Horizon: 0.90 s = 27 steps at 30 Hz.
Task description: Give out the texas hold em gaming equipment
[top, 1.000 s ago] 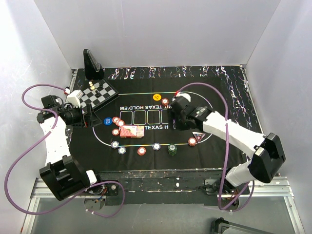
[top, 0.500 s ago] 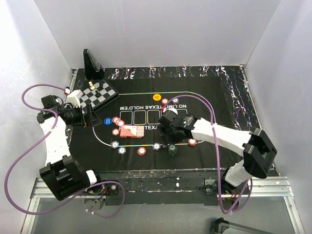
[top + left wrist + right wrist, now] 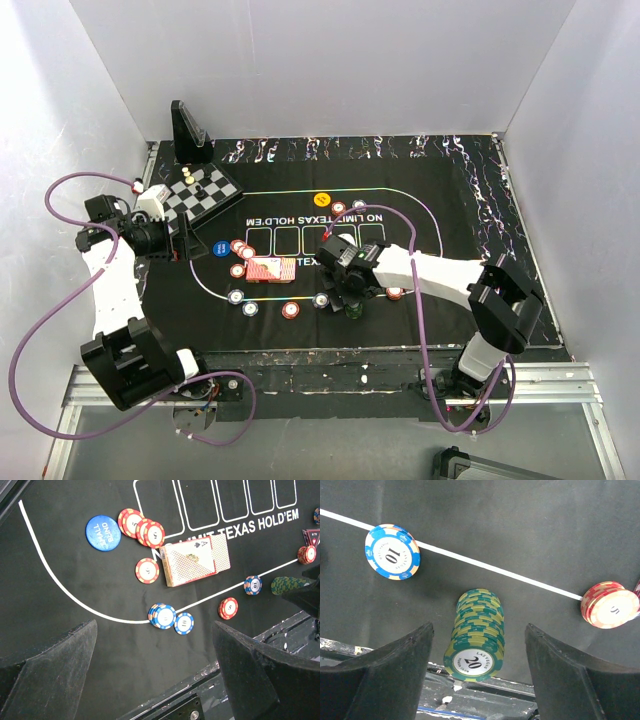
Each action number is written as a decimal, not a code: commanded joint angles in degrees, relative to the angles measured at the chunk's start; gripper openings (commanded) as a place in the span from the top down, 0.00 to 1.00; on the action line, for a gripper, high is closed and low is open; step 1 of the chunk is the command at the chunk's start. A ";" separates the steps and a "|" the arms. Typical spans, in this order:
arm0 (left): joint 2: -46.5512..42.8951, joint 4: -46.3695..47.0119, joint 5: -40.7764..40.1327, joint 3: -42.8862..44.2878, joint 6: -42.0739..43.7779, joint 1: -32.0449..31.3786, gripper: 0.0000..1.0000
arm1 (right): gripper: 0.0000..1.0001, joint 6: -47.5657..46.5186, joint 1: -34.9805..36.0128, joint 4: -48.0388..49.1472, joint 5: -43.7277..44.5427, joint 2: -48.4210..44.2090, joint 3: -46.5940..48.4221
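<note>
Left pincer (image 3: 155, 675): jaws apart, nothing between them, hanging over the left end of the mat (image 3: 60, 585). Chessboard (image 3: 203, 192) sits close by its far side.

Readable ahead of it:
- blue button (image 3: 102, 529): "SMALL BLIND"
- mat print: "NO LIMIT TEXAS HOLD'EM", first part covered by the deck (image 3: 196, 560)
- the deck is red-backed, with an ace-of-spades corner showing at its top edge

Four overlapping red chips (image 3: 145, 529) lie just right of the blue button. A single red chip (image 3: 147, 570) is just beside the deck's left edge. Blue-white chips (image 3: 162, 615) lie on the white curve, nearest the fingers. Their numerals are small but visible from this wrist. Bare felt left of the curve. The mat's near edge runs just under the fingers.

Further right in that view is the marker (image 3: 313, 534), red-and-white and triangular, cut off by the frame edge.

Right pincer (image 3: 478, 627): jaws apart, straddling the green stack (image 3: 475, 650) with a gap on both sides and no contact. The stack is upright and its top chip reads "20" and "LAS VEGAS".

- left of the fingers, on the white line: blue chip (image 3: 392, 551), "10"
- right, just past the line: red stack (image 3: 610, 605), "5"

The mat's near edge and the table lip are right behind the stack. Beyond the line the felt is bare. Orange button (image 3: 321, 199) lies well beyond this pincer, at the far side of the printed oval.
</note>
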 commanded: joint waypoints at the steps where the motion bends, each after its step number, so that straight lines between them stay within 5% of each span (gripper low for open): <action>1: -0.31 0.54 0.31 1.99 0.14 -0.18 0.00 | 0.23 0.80 0.56 -0.17 0.68 0.38 0.09; 16: -0.58 1.33 -0.57 1.46 0.40 -0.18 0.00 | 0.31 1.85 1.44 -0.87 0.94 0.29 -0.70; 27: -0.84 1.51 -1.36 1.37 0.92 -0.09 0.00 | 0.49 2.91 1.53 -0.52 1.65 -0.06 -1.32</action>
